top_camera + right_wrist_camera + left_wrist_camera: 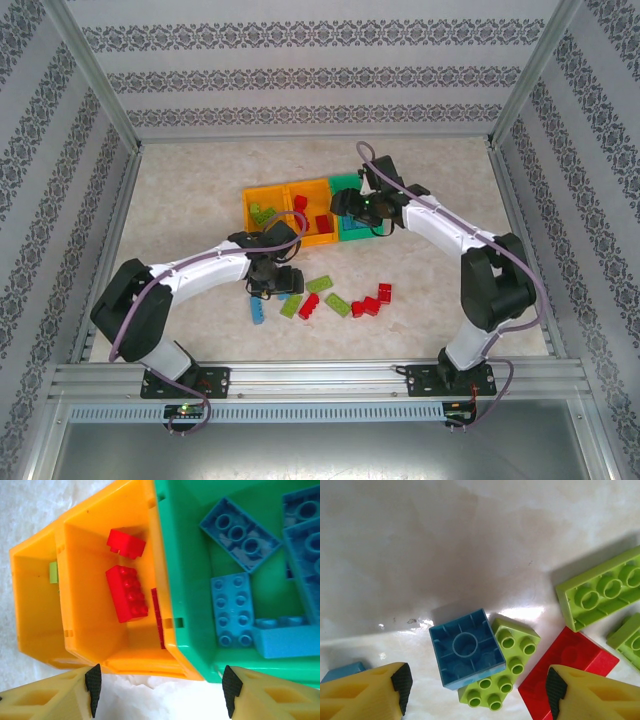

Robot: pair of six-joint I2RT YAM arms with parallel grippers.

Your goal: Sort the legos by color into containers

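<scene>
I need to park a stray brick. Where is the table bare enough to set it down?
The table is bare beyond the bins up to the back wall, and left of the bins toward the side rail. Crowded: the strip in front of the bins, where loose legos lie by the left jaws. The right arm crosses the right side.

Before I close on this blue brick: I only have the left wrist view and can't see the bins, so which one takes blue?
Observer: The green bin, at the right end of the row; blue bricks lie in it.
Operator: Is the way there free?
Observer: The right gripper hovers open and empty above that bin and its orange neighbour.
Operator: And where does the lime brick underneath go?
Observer: Into the left orange bin, where lime bricks sit.
</scene>
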